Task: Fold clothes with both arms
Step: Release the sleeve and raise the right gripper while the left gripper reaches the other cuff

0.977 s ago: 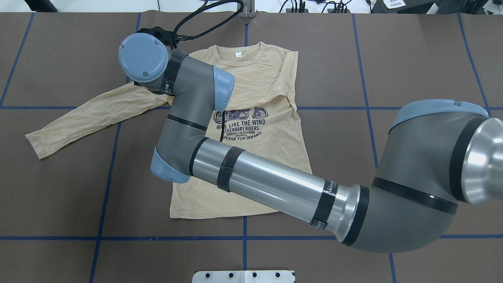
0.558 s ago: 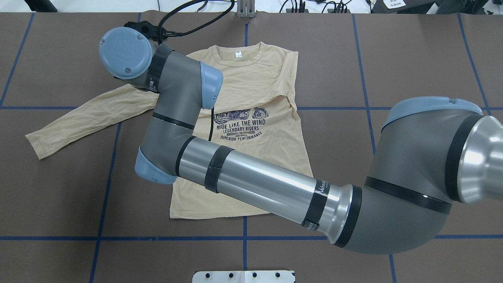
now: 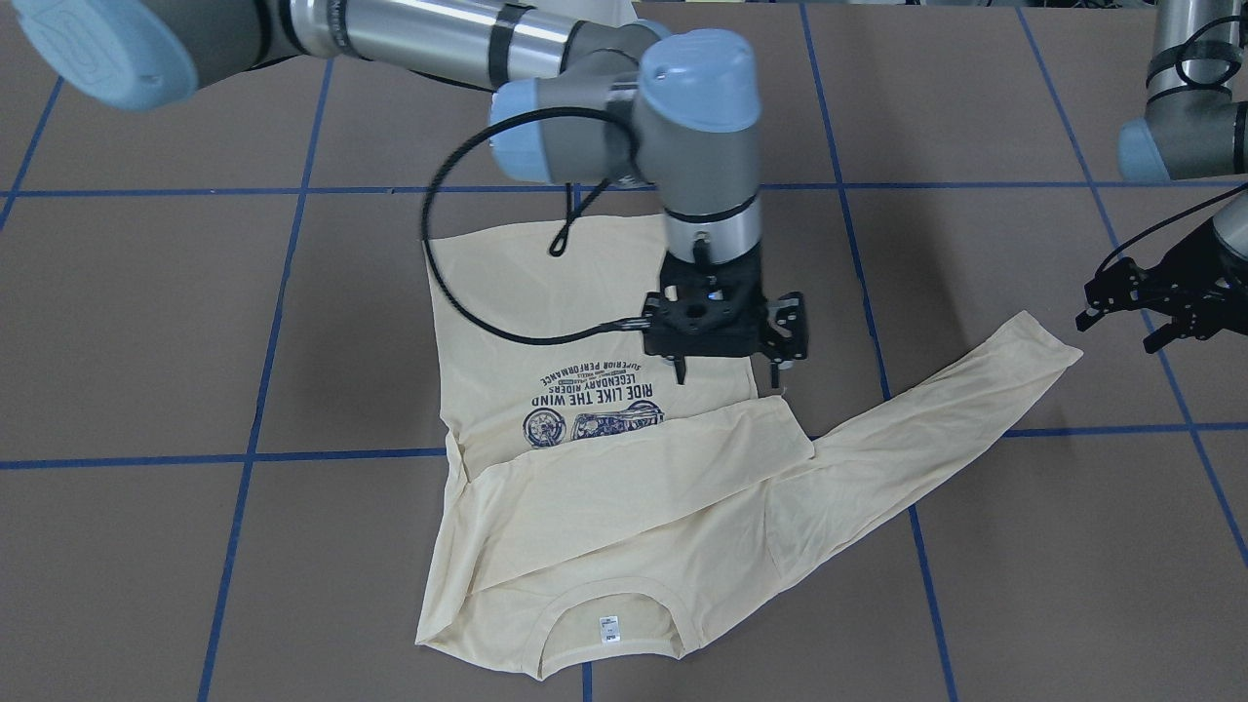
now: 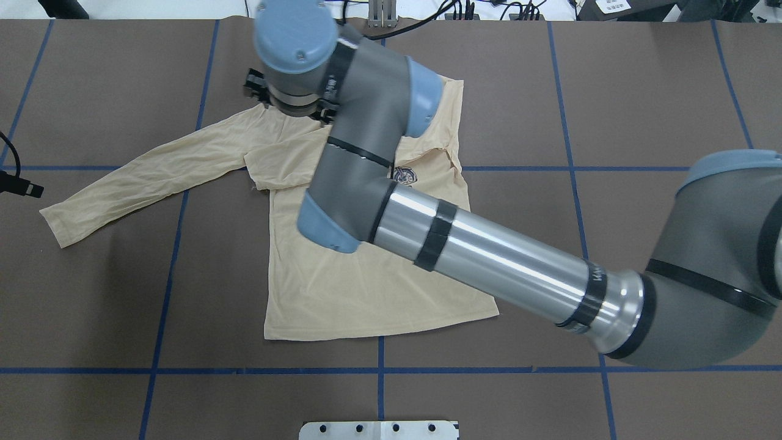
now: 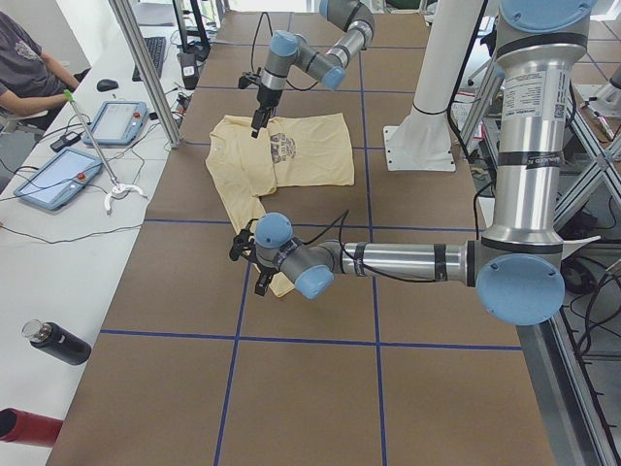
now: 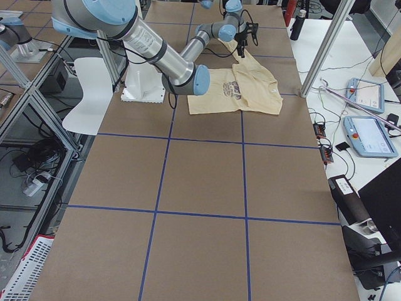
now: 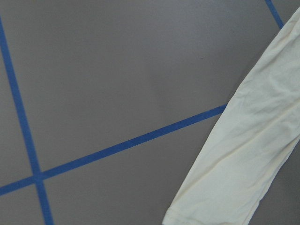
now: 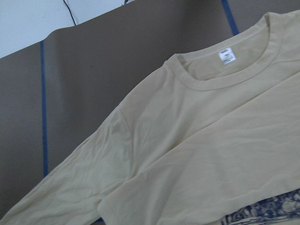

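T-shirt (image 3: 604,526) flat, print-up, mid-frame on table (image 3: 195,341); one sleeve (image 3: 634,478) already folded across chest, other sleeve (image 3: 936,419) stretched toward front view's right edge. Right gripper (image 3: 728,375) over shirt beside print (image 3: 595,400), spread, empty. Left gripper (image 3: 1121,327) beside cuff (image 3: 1048,353), seemingly spread. Remaining, probably: second sleeve, body folds.

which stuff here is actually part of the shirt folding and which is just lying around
Part of the job:
T-shirt
right tool, open over the shirt
left tool, open near the spread sleeve's cuff

Just lying about, on the side bench:
tablets
black bottle
red bottle
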{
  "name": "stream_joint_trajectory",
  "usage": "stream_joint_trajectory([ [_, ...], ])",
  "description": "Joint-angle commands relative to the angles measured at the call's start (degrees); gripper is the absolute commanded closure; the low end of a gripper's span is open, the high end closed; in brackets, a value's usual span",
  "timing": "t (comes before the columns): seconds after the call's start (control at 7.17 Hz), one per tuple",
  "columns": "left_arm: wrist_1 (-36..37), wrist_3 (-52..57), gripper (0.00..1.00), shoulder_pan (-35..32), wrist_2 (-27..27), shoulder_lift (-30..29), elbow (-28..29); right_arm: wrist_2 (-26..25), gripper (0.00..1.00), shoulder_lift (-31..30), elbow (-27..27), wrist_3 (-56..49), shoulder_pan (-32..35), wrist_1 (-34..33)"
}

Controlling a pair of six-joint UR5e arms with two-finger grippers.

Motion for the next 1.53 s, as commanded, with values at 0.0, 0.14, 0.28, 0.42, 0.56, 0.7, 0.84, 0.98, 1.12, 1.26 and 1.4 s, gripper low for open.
stream_joint_trajectory([
  [0.0,-3.38,-1.46,0.05,3.11,0.98,-3.81,8.37,8.34,0.01,-10.1,8.6,-3.85,5.19,-0.57],
  [0.14,-3.38,-1.03,0.1,3.3,0.98,-3.83,9.54,12.37,0.01,-15.0,12.18,-5.77,8.34,-0.57],
  [0.28,-3.38,-1.63,0.25,3.39,0.63,-3.83,9.46,15.9,0.01,-21.49,18.39,-7.97,11.15,-0.66],
  [0.42,-3.38,-1.64,0.48,3.39,0.46,-3.83,9.38,18.37,0.01,-23.55,20.28,-9.12,13.27,-0.92],
  [0.56,-3.29,-1.38,0.6,3.39,0.54,-3.65,9.64,18.3,0.01,-23.92,20.13,-9.22,13.55,-0.92],
  [0.7,-3.2,-1.38,0.6,3.39,0.37,-3.13,9.38,17.43,0.01,-23.49,19.43,-8.96,12.86,-0.92],
  [0.84,-3.29,-1.2,0.6,3.39,0.37,-2.86,9.2,16.99,0.01,-23.05,18.47,-9.04,12.59,-0.75],
  [0.98,-3.2,-1.2,0.62,3.3,0.37,-2.08,9.11,16.55,0.01,-22.87,17.41,-8.87,12.33,-0.49],
  [1.12,-3.29,-1.29,0.72,3.39,0.37,-1.2,8.85,15.33,0.01,-21.91,15.75,-8.87,12.15,-0.4],
  [1.26,-3.03,-1.55,1.0,3.39,0.37,-1.28,8.94,15.14,0.01,-21.82,15.47,-9.04,12.15,-0.31],
  [1.4,-2.77,-1.55,1.0,3.39,0.02,-1.45,8.41,15.14,0.01,-21.9,15.47,-9.22,12.24,-0.31],
])
